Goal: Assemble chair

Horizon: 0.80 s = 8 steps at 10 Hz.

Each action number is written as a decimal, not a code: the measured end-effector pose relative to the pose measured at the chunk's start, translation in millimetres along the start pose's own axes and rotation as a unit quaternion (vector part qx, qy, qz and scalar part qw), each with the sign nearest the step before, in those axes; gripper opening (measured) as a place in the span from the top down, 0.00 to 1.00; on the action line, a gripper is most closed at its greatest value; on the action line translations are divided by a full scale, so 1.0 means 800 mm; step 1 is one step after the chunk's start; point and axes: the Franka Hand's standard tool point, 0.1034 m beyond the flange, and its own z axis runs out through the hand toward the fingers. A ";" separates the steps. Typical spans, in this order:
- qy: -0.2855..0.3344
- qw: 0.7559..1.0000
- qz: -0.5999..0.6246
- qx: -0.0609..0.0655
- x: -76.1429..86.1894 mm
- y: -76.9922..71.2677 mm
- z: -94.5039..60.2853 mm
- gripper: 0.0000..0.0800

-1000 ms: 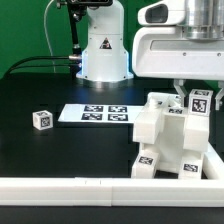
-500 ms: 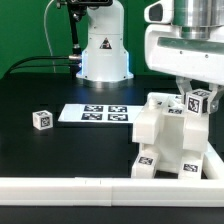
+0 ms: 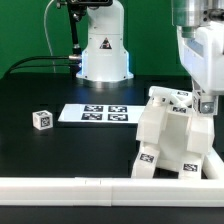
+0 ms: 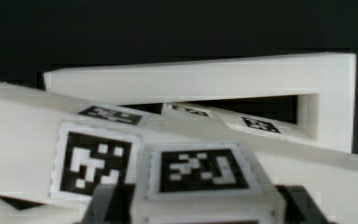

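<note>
Turned since a second ago, the gripper [image 3: 204, 103] now sits at the chair's [image 3: 168, 140] top right corner, lower right of frame; whether its jaws are clamped, I cannot tell. Farther back, left, lies the marker board [image 3: 95, 114].

Near the worktop's [image 3: 40, 160] front edge, toward the exterior view's right: the chair [image 3: 170, 140], hard against the long rail [image 3: 100, 187] lining that edge. Behind, mid-worktop: the marker board [image 3: 93, 114], lying flat. Off the board's left end, apart: a small cube [image 3: 41, 119].
</note>
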 end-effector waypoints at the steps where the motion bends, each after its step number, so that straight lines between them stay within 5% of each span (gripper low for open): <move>1: 0.000 1.000 -0.001 -0.001 0.000 0.001 0.001 0.67; 2: 0.000 1.000 -0.002 -0.001 -0.001 0.001 0.001 0.40; 3: 0.001 1.000 -0.026 -0.002 -0.001 0.001 0.001 0.40; 4: 0.000 0.996 -0.089 -0.001 -0.002 0.000 0.000 0.24; 5: 0.000 0.991 -0.135 0.007 -0.002 -0.003 -0.001 0.20; 8: 0.002 0.959 -0.283 -0.008 -0.011 0.003 -0.001 0.19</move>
